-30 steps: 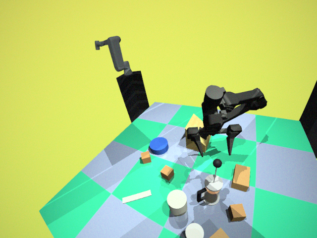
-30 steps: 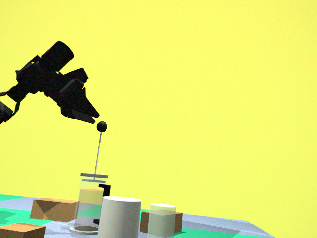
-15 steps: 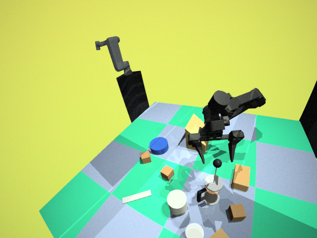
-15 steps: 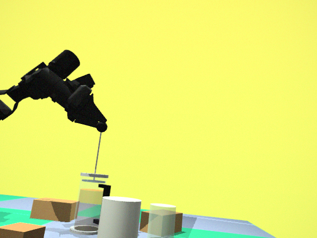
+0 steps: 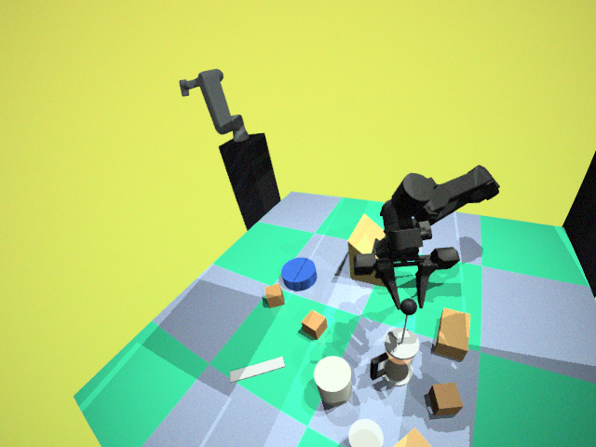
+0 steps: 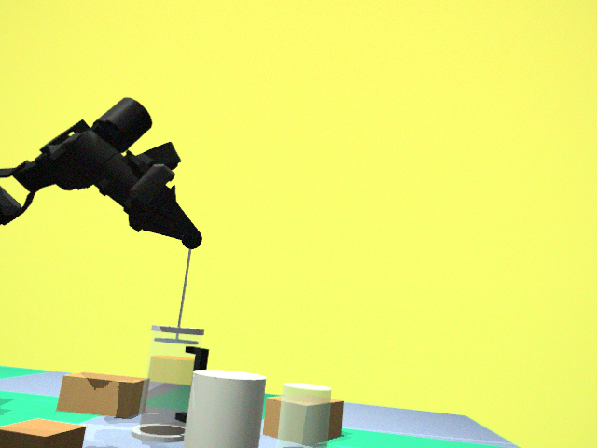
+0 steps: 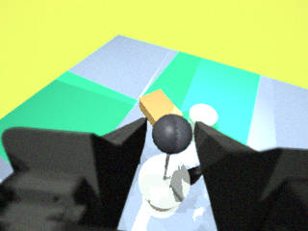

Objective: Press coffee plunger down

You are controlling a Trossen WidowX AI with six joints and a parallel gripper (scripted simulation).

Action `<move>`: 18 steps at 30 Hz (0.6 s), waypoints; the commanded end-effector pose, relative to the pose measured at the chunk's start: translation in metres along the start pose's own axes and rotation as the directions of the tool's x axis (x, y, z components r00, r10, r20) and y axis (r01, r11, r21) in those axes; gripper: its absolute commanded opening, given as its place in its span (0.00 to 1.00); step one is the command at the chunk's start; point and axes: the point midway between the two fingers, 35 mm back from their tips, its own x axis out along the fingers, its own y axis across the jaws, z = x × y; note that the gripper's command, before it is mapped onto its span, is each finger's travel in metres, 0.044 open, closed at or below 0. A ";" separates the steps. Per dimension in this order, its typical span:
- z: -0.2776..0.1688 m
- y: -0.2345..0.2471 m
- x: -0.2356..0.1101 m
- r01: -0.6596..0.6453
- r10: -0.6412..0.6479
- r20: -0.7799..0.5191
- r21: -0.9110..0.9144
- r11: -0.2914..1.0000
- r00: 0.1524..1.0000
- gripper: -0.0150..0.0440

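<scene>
Arm [image 5: 433,196] pitched down, jaws flanking plunger knob [image 7: 171,134]

Bright, uneven light is seen throughout; hard jagged shadows are cast on the table [image 5: 529,298]. The wrist view's lower foreground is blurred.
</scene>
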 end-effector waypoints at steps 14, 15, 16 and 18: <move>-0.004 -0.002 0.004 0.005 -0.005 -0.001 0.003 1.000 1.000 0.46; -0.006 -0.003 0.005 0.005 -0.005 -0.002 0.003 1.000 1.000 0.46; -0.007 -0.003 0.006 0.005 -0.005 -0.002 0.003 1.000 1.000 0.46; -0.009 -0.003 0.008 0.006 -0.006 -0.003 0.003 1.000 1.000 0.46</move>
